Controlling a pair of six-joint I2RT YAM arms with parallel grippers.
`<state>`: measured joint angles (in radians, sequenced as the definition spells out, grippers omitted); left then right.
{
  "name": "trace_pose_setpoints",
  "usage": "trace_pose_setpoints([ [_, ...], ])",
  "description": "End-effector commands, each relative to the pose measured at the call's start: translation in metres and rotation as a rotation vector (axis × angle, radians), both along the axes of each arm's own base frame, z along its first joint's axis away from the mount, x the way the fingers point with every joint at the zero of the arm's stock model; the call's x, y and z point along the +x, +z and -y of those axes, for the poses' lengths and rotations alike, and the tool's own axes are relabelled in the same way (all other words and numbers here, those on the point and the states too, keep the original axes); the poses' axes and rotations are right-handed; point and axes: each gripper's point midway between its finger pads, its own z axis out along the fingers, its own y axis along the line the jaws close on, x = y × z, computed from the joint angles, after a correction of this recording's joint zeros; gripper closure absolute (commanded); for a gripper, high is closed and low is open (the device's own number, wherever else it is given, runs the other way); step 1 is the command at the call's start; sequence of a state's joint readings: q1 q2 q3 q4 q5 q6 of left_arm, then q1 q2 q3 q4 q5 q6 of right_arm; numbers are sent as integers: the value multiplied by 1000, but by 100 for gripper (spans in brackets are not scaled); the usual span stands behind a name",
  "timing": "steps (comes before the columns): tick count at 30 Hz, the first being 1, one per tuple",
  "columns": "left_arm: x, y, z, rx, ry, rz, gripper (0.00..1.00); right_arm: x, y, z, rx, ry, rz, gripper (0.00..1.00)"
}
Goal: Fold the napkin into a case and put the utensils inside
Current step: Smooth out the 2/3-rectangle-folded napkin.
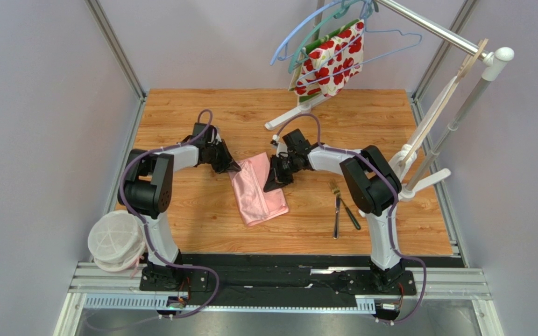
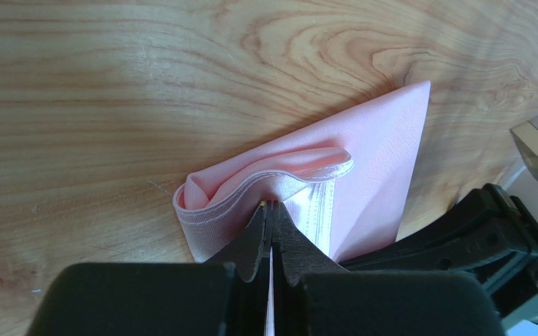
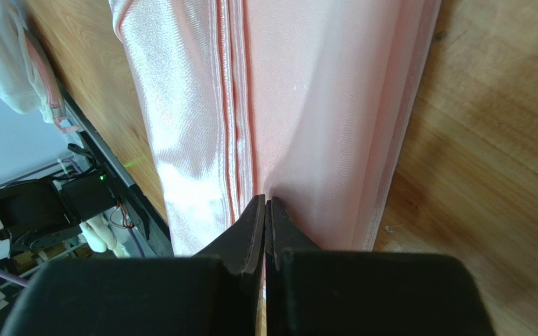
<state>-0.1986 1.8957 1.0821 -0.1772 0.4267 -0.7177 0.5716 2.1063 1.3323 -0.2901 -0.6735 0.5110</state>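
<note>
Open run of bare wood on the table (image 1: 180,115) at far left. The centre's crowded: left gripper (image 1: 237,169) pinches the napkin (image 1: 258,192) at its far left corner and right gripper is shut at its middle, arms flanking it. There's clear wood on its near side. Fork (image 1: 336,210) and dark utensil (image 1: 351,215) lie close by the right arm, a tight lane. The white rack (image 1: 491,70), its foot (image 1: 289,117) and the hanging floral cloth (image 1: 331,63) block far right. A white bundle (image 1: 116,240) sits by the left base.

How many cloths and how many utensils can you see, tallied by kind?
Cloths: 3 (pink napkin, red-and-white floral cloth, white cloth)
Utensils: 2 (fork, darker piece)
Total: 5
</note>
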Motion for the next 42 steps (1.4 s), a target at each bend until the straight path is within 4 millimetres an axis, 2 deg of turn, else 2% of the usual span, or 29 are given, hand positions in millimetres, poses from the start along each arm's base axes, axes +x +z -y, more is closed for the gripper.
trace_pose_setpoints([
  [1, 6, -9, -9, 24, 17, 29, 100, 12, 28, -10, -49, 48, 128, 100],
  [5, 3, -11, -9, 25, 31, 4, 100, 6, 64, -23, 7, 130, 172, 98],
  [6, 3, -12, -10, 23, 37, -5, 100, 5, 72, -28, 36, 149, 184, 95],
  [7, 2, -15, -10, 23, 41, -16, 100, -3, 76, -36, 83, 194, 164, 93],
  [14, 3, -15, -12, 14, 86, -37, 100, -48, 66, -71, 196, 404, 70, 80],
  [17, 4, -16, -9, -8, 87, -47, 100, -68, 59, -81, 226, 470, 35, 78],
  [19, 4, -16, -9, -8, 98, -53, 100, -74, 51, -84, 218, 488, 23, 77],
  [21, 3, -16, -10, -8, 109, -61, 100, -74, 39, -87, 220, 487, -4, 77],
  [24, 1, -18, -11, -2, 129, -79, 100, -71, 33, -90, 226, 485, -4, 77],
  [29, 3, -17, -14, 14, 151, -101, 100, -74, 28, -91, 247, 477, -27, 77],
  [30, 1, -20, -14, 21, 152, -122, 100, -82, 21, -85, 238, 469, -58, 77],
  [33, 3, -21, -14, 21, 161, -131, 100, -88, 21, -79, 239, 459, -48, 78],
  [34, 3, -20, -14, 19, 167, -134, 100, -94, 12, -71, 213, 450, -66, 78],
  [36, 3, -21, -15, 21, 172, -138, 100, -97, 14, -68, 215, 443, -52, 78],
  [37, 3, -21, -15, 23, 171, -135, 100, -106, 7, -60, 199, 434, -84, 78],
  [38, 3, -21, -15, 23, 170, -134, 100, -107, 13, -61, 217, 436, -65, 78],
  [40, 4, -21, -15, 26, 168, -133, 100, -114, 9, -54, 204, 428, -80, 78],
  [42, 4, -20, -15, 27, 166, -130, 100, -116, 17, -54, 222, 429, -60, 78],
])
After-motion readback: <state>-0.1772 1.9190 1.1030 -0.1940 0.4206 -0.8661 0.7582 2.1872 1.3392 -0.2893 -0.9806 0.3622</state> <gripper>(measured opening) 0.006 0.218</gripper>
